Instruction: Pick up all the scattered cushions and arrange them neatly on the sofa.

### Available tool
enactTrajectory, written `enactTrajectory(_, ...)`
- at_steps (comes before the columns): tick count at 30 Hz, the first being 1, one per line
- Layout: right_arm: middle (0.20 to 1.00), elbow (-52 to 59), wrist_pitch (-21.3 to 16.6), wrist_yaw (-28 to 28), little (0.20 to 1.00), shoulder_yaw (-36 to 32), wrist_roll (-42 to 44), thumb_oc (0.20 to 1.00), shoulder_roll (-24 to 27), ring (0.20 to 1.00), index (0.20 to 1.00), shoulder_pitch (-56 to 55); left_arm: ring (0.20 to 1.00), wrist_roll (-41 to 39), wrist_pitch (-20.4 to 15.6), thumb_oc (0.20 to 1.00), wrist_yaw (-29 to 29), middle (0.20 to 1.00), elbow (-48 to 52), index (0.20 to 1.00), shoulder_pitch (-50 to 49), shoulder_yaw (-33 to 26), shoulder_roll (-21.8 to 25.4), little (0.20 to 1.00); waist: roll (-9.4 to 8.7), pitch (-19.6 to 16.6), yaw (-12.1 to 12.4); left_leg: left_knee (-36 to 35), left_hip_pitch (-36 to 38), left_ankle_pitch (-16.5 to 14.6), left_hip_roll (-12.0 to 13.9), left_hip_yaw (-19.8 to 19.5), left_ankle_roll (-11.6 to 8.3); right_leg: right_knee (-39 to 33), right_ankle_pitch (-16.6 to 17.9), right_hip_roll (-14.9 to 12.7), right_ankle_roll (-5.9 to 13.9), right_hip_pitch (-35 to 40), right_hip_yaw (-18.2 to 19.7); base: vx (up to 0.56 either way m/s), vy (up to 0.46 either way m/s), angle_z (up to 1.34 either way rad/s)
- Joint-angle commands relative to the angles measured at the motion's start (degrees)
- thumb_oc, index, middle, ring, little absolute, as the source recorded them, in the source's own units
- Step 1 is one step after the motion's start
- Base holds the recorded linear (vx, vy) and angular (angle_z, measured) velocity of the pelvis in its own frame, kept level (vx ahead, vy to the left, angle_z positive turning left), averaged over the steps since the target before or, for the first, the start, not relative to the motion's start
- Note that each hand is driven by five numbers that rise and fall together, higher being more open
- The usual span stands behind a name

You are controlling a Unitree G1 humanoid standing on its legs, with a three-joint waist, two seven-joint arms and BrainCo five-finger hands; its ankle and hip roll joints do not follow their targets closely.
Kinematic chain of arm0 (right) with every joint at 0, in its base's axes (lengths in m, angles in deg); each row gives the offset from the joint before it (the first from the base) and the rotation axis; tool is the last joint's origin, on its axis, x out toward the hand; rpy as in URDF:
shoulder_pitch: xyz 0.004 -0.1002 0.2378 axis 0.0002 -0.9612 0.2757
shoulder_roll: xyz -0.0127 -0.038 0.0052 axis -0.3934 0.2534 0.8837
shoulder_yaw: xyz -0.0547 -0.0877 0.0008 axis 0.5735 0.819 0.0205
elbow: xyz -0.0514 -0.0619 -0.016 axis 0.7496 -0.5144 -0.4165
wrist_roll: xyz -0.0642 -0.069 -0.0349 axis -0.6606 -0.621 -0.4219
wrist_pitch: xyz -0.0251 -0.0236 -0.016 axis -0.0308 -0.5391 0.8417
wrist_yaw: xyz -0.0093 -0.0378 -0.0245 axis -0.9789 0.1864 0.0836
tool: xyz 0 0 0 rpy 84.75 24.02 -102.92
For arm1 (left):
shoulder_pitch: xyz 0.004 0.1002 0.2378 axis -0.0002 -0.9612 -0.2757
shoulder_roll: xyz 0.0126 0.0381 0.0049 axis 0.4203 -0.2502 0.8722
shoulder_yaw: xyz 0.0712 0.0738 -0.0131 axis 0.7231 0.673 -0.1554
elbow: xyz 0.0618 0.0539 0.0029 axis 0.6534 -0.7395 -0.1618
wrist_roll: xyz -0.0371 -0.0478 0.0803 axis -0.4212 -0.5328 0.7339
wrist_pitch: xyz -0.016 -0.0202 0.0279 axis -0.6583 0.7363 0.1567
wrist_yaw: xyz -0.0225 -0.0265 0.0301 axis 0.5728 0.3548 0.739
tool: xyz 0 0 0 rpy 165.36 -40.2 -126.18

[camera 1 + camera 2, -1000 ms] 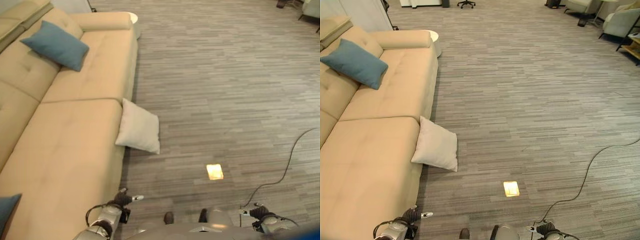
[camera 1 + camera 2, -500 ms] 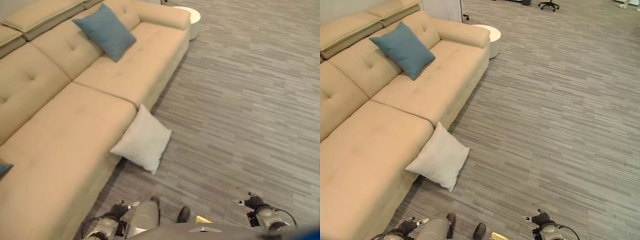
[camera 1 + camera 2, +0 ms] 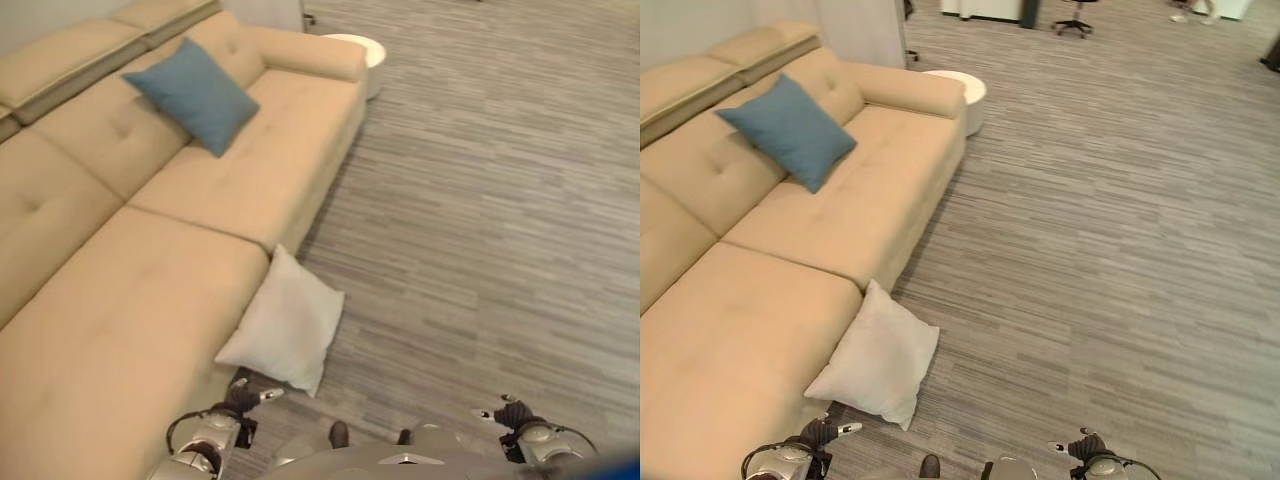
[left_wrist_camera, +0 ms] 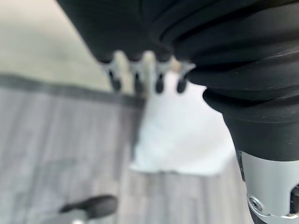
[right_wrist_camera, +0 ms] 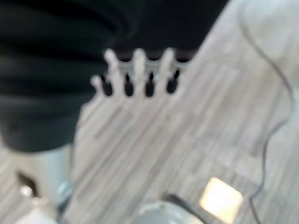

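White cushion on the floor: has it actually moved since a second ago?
No. The white cushion leans against the sofa front just past the seat seam, as before; the camera shifted, not the cushion.

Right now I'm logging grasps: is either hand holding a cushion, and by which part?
Nothing is held. The left hand and right hand are open; the white cushion leans against the sofa.

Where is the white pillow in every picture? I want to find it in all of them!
Left eye view: the white cushion leans on the sofa front, on the floor, low and middle.
Right eye view: the same cushion, lower left, against the sofa.
Left wrist view: the pale shape past the left hand, fingers straight.
Right wrist view: floor beyond the right hand, not the cushion.
Shared landmark: the blue cushion on the sofa.
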Motion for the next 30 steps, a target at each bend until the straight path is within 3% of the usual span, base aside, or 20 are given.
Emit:
enactTrajectory(1, 1.000, -0.2, -0.8, -0.2, 1.000, -0.5, -0.5, 1.000, 1.9, 1.000, 1.000, -0.1, 1.000, 0.1, -1.0, 1.000, -0.9, 1.000, -0.2, 1.000, -0.4, -0.3, 0.4, 1.000, -1.48, -0.2, 0.2, 2.9, -0.7, -1.9, 0.2, -1.8, -2.54, -13.9, 15.3, 0.0, 1.98, 2.2, 3.5, 0.09, -0.065, 0.58)
enactTrajectory(3, 1.000, -0.6, -0.7, -0.1, 1.000, -0.4, -0.8, 1.000, 1.7, 1.000, 1.000, -0.3, 1.000, 0.4, -1.0, 1.000, -0.8, 1.000, -0.7, 1.000, -0.5, -0.4, 0.4, 1.000, -1.87, -0.3, -0.2, 3.5, 0.1, -2.8, 0.3, -3.4, -3.29, -16.2, 15.8, 0.2, 2.36, 3.6, 3.5, 0.20, -0.173, 0.74)
enactTrajectory(4, 1.000, -1.2, -0.5, 0.0, 1.000, 0.1, -1.5, 1.000, 1.3, 1.000, 1.000, -0.6, 1.000, 0.2, -1.1, 1.000, -0.9, 1.000, -1.3, 1.000, -1.0, -0.9, 0.0, 1.000, -2.33, -1.2, 0.5, 4.0, 0.0, -3.4, 1.0, -3.2, -4.11, -18.3, 16.3, -0.8, 2.47, 5.6, 0.5, 0.30, -0.423, 1.00)
enactTrajectory(5, 1.000, -1.1, -0.6, -0.3, 1.000, 0.2, -1.0, 1.000, 1.0, 1.000, 1.000, -0.7, 1.000, 0.0, -1.0, 1.000, -1.1, 1.000, -1.6, 1.000, -0.6, -0.5, 0.3, 1.000, -3.00, -1.6, 0.9, 4.5, -1.0, -2.8, 2.8, -3.9, -5.83, -18.3, 14.8, -0.1, 1.46, 7.3, -0.8, 0.20, -0.341, 1.04)
enactTrajectory(9, 1.000, -1.1, -0.6, -0.6, 1.000, -0.1, -0.6, 1.000, 1.1, 1.000, 1.000, -1.1, 1.000, 0.0, -0.8, 1.000, -1.0, 1.000, -1.7, 1.000, -0.1, -0.2, 0.2, 1.000, -3.35, -1.7, 0.9, 5.1, -2.5, -2.1, 4.5, -3.8, -6.88, -18.1, 13.4, -0.3, 0.86, 8.5, -4.2, 0.04, -0.200, 1.11)
enactTrajectory(10, 1.000, -0.9, -0.7, -0.8, 1.000, -0.7, 0.2, 1.000, 1.1, 1.000, 1.000, -1.7, 1.000, -0.3, -0.6, 1.000, -1.1, 1.000, -1.9, 1.000, 0.4, 0.0, 0.1, 1.000, -3.72, -1.4, 0.5, 6.0, -4.2, -1.5, 6.3, -1.2, -7.44, -18.0, 12.0, -0.7, 0.31, 9.8, -7.7, 0.02, -0.191, 0.99)
enactTrajectory(12, 1.000, -1.0, -0.7, -0.9, 1.000, -1.1, 0.8, 1.000, 1.1, 1.000, 1.000, -2.2, 1.000, -0.3, -0.5, 1.000, -1.0, 1.000, -1.8, 1.000, 0.6, 0.4, 0.1, 1.000, -4.11, -1.1, -0.3, 7.7, -5.9, -1.4, 7.3, 2.4, -7.63, -18.5, 11.2, -0.7, -0.36, 11.1, -10.3, 0.00, -0.190, 1.28)
enactTrajectory(13, 1.000, -1.1, -0.7, -1.0, 1.000, -1.3, 1.0, 1.000, 1.2, 1.000, 1.000, -2.3, 1.000, 0.0, -0.4, 1.000, -1.0, 1.000, -1.6, 1.000, 0.9, 0.9, 0.1, 1.000, -4.41, -0.8, -0.9, 8.9, -6.9, -1.3, 8.0, 6.4, -7.53, -19.0, 11.1, -1.0, -0.41, 11.7, -12.1, -0.03, -0.122, 1.08)
enactTrajectory(14, 1.000, -1.0, -0.8, -1.0, 1.000, -1.5, 1.3, 1.000, 1.1, 1.000, 1.000, -2.4, 1.000, 0.6, -0.2, 1.000, -0.8, 1.000, -1.7, 1.000, 1.0, 1.2, 0.0, 1.000, -4.50, -0.9, -1.9, 8.8, -7.3, -0.5, 9.4, 12.9, -7.12, -19.6, 11.0, -1.3, -0.34, 12.4, -14.6, -0.04, -0.078, 1.23)
enactTrajectory(16, 1.000, -1.0, -0.7, -0.9, 1.000, -2.0, 1.7, 1.000, 1.1, 1.000, 1.000, -2.9, 1.000, 0.6, -0.1, 1.000, -0.6, 1.000, -1.0, 1.000, 1.0, 1.2, 0.0, 1.000, -4.04, -0.8, -2.2, 8.0, -7.2, -1.1, 9.5, 16.8, -7.57, -20.9, 10.5, -0.8, 0.40, 14.1, -16.5, 0.05, -0.034, 1.61)
enactTrajectory(17, 1.000, -1.0, -0.7, -0.9, 1.000, -2.0, 1.7, 1.000, 1.1, 1.000, 1.000, -2.9, 1.000, 0.6, -0.1, 1.000, -0.6, 1.000, -1.0, 1.000, 1.0, 1.2, 0.0, 1.000, -4.04, -0.8, -2.2, 8.0, -7.2, -1.1, 9.5, 16.8, -7.57, -20.9, 10.5, -0.8, 0.40, 14.2, -16.5, 0.05, -0.002, 1.58)
enactTrajectory(18, 1.000, -0.5, -0.8, -1.2, 1.000, -2.4, 2.3, 1.000, 0.9, 1.000, 1.000, -2.5, 1.000, 0.8, 0.1, 1.000, -0.4, 1.000, -0.9, 1.000, 1.7, 1.5, 0.1, 1.000, -4.05, -1.1, -3.5, 8.3, -8.9, 0.1, 9.6, 24.6, -7.16, -21.1, 10.7, -1.2, 0.56, 14.4, -19.6, 0.01, 0.031, 1.32)
enactTrajectory(19, 1.000, -0.5, -0.7, -1.2, 1.000, -2.6, 2.5, 1.000, 0.9, 1.000, 1.000, -2.4, 1.000, 0.7, 0.2, 1.000, -0.3, 1.000, -0.8, 1.000, 1.7, 1.3, 0.1, 1.000, -4.05, -1.3, -3.8, 8.3, -9.1, 0.1, 9.8, 26.8, -7.08, -20.7, 10.6, -1.6, 0.53, 14.2, -20.3, 0.06, 0.071, 1.21)
enactTrajectory(21, 1.000, -0.4, -0.6, -1.0, 1.000, -2.3, 2.1, 1.000, 0.6, 1.000, 1.000, -2.2, 1.000, 0.6, 0.2, 1.000, -0.1, 1.000, -1.2, 1.000, 0.8, 0.6, 0.0, 1.000, -3.72, -1.7, -2.5, 6.5, -8.4, -0.4, 8.1, 23.4, -6.71, -20.4, 9.4, -1.8, 0.40, 15.2, -21.0, 0.17, 0.150, 0.55)
enactTrajectory(23, 1.000, 0.5, -0.7, -0.8, 1.000, -2.1, 2.1, 1.000, 0.0, 1.000, 1.000, -1.9, 1.000, 0.5, 0.3, 1.000, 0.0, 1.000, -1.9, 1.000, 0.1, 0.0, 0.4, 1.000, -3.58, -1.6, -2.2, 5.8, -8.0, -0.6, 7.5, 22.5, -6.08, -16.1, 7.9, -3.3, 0.68, 15.2, -21.3, 0.18, 0.200, -0.37)
enactTrajectory(26, 1.000, 1.0, -0.9, -0.6, 1.000, -1.7, 1.4, 1.000, 0.1, 1.000, 1.000, -1.3, 1.000, 0.1, 0.1, 1.000, 0.1, 1.000, -1.9, 1.000, -0.3, -0.5, 0.4, 1.000, -2.69, -1.2, -0.9, 5.2, -6.3, -2.0, 5.8, 21.0, -3.96, -8.2, 6.7, -7.0, 0.96, 14.2, -21.4, 0.13, 0.213, 0.17)
enactTrajectory(29, 1.000, 1.4, -1.2, -0.5, 1.000, -1.2, 1.7, 1.000, -0.3, 1.000, 1.000, -0.6, 1.000, 0.0, -0.1, 1.000, 0.1, 1.000, -1.7, 1.000, 0.3, -0.2, 1.1, 1.000, -2.29, 0.0, -2.1, 5.5, -5.3, -2.8, 4.8, 17.6, -2.93, -2.2, 7.3, -6.4, 1.11, 10.6, -13.6, 0.10, 0.083, 0.36)
enactTrajectory(30, 1.000, 1.5, -1.3, -0.4, 1.000, -0.7, 1.9, 1.000, -0.4, 1.000, 1.000, -0.1, 1.000, 0.0, -0.3, 1.000, 0.1, 1.000, -1.8, 1.000, 0.4, -0.1, 1.2, 1.000, -1.93, 0.0, -2.8, 4.8, -5.3, -1.7, 4.7, 17.0, -2.70, -4.4, 7.9, -4.1, 0.09, 8.7, -9.7, 0.10, 0.029, 0.97)
